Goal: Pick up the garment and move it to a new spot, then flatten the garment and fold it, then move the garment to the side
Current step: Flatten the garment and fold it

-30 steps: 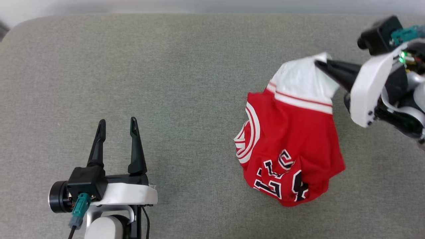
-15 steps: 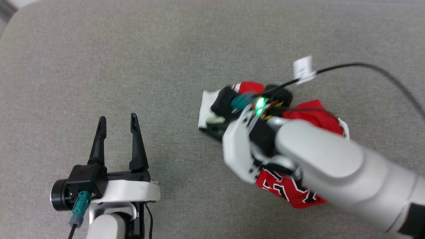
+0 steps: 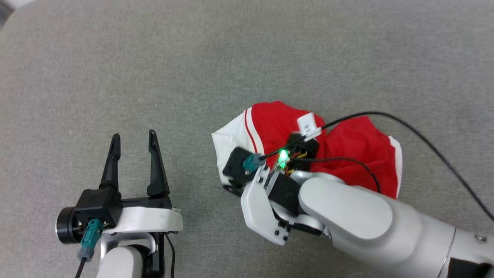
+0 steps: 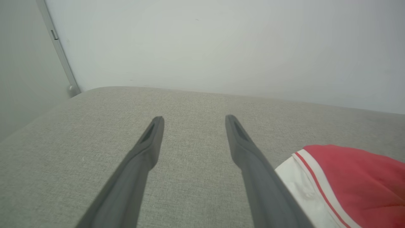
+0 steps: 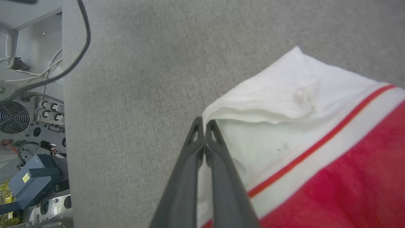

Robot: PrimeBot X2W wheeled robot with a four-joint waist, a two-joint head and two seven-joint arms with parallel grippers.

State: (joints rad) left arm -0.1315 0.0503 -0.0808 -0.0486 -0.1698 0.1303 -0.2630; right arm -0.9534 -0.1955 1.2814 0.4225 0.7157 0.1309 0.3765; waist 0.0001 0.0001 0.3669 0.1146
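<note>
The garment (image 3: 274,127), red with a white sleeve and a red stripe, lies bunched on the grey surface right of centre. My right arm (image 3: 347,212) reaches over it from the lower right and hides its near part and the fingers. In the right wrist view my right gripper (image 5: 202,122) is shut, pinching the edge of the garment's white sleeve (image 5: 284,95) just above the surface. My left gripper (image 3: 131,139) stands open at the lower left, a hand's width left of the sleeve, holding nothing. The left wrist view shows the left gripper (image 4: 193,118) open, with the garment (image 4: 348,177) at the lower right.
The grey padded surface (image 3: 154,58) stretches wide to the left and far side. A black cable (image 3: 424,135) arcs from my right wrist over the garment. Past the surface's edge, the right wrist view shows equipment and wires (image 5: 28,126). A pale wall (image 4: 221,47) rises behind the far edge.
My right arm has swung from the far right towards the middle and come down, bringing the garment with it by the sleeve. The lettering is now hidden. The left gripper has stayed put.
</note>
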